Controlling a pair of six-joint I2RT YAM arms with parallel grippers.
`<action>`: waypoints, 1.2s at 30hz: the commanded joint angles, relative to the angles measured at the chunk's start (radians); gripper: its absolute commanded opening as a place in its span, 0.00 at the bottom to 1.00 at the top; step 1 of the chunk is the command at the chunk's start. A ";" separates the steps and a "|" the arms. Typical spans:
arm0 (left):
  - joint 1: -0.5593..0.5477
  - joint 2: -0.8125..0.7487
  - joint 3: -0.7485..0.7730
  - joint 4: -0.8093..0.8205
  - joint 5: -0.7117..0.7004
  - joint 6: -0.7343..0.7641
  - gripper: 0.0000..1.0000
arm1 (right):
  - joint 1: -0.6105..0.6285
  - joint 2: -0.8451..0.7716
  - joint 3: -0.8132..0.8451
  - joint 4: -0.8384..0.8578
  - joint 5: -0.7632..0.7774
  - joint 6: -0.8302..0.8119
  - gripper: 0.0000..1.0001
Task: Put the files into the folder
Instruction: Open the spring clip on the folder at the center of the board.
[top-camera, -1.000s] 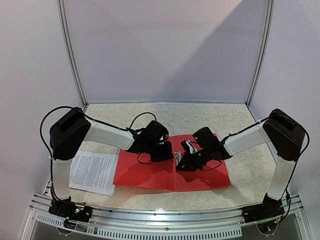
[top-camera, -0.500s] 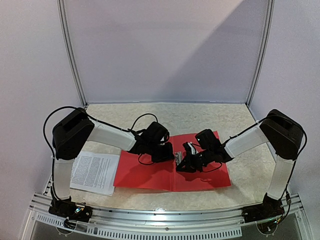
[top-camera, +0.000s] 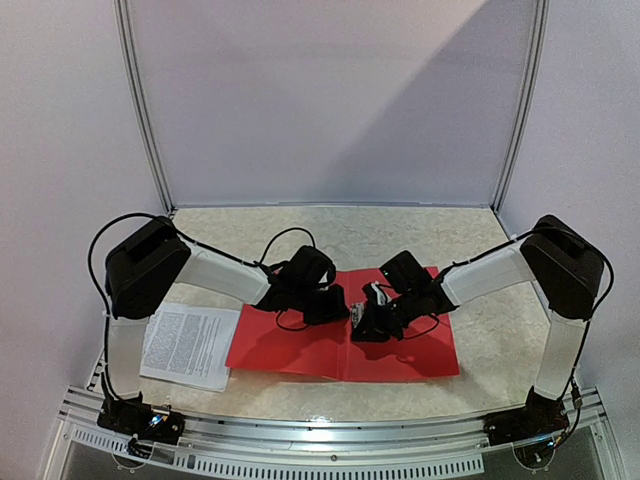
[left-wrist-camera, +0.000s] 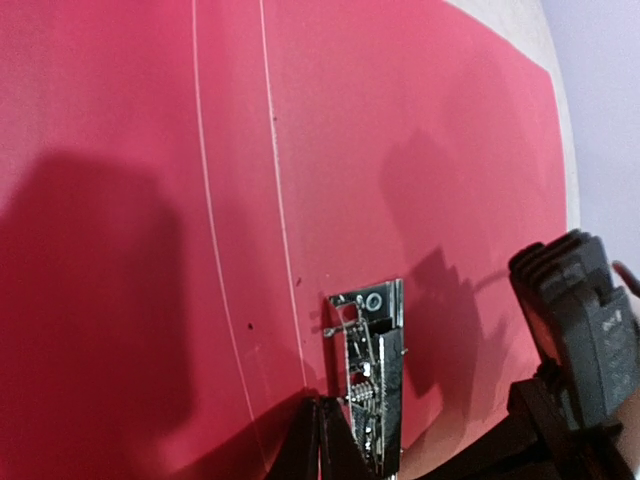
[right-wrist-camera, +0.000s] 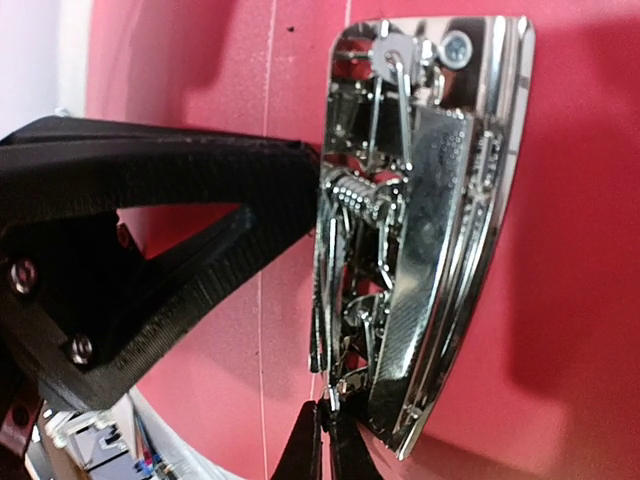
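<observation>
Lying open, the folder (top-camera: 290, 350) has left claw (left-wrist-camera: 318, 445) and right claw (right-wrist-camera: 322, 445) (both pinched shut) at its clip (right-wrist-camera: 420, 220).

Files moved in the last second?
No. The files lie at the same spot beside the near rail, left of the folder.

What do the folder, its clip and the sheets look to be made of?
Folder: probably thin plastic, smooth red with a faint sheen and scored fold lines.
Clip: polished metal, with mirror-like reflections, a coiled spring and wire parts.
Sheets: thin white paper, matte, printed with dense black text.
</observation>
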 joint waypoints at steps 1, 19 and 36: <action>0.003 0.004 -0.038 -0.002 0.023 0.019 0.02 | 0.001 0.119 0.041 -0.439 0.402 -0.041 0.04; 0.002 -0.015 -0.078 0.013 0.015 0.025 0.00 | -0.018 0.132 0.203 -0.670 0.503 -0.104 0.07; 0.011 -0.042 -0.063 0.012 0.016 0.084 0.02 | -0.046 -0.185 0.309 -0.483 0.286 -0.237 0.23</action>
